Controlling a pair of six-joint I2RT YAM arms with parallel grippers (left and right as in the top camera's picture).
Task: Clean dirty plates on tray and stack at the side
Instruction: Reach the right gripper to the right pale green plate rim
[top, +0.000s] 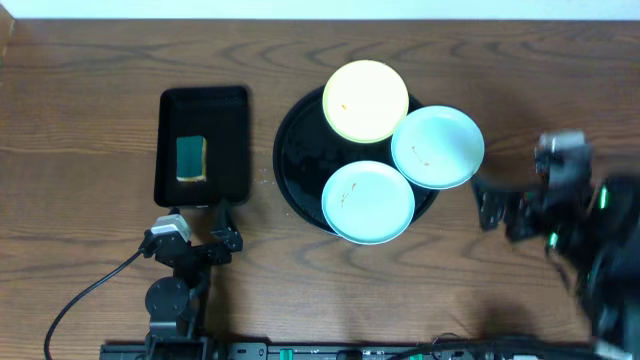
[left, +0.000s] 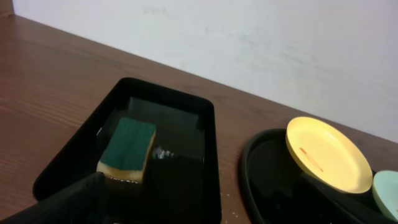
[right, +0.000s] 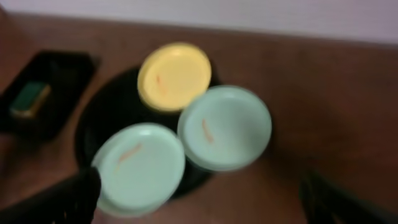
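Overhead looks straight down on the brown wooden tabletop (top: 80, 150); both wrist views slant forward, sharing the round glossy black tray (left: 267, 180).

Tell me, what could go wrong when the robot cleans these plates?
The right mint plate and near mint plate overhang the tray rim, so wiping might tip them off. They crowd the yellow plate, edges apparently touching, so lifting one could drag another.

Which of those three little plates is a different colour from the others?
The pale yellow plate, at the far side of the round black tray. The right plate and the near plate are both mint-blue.
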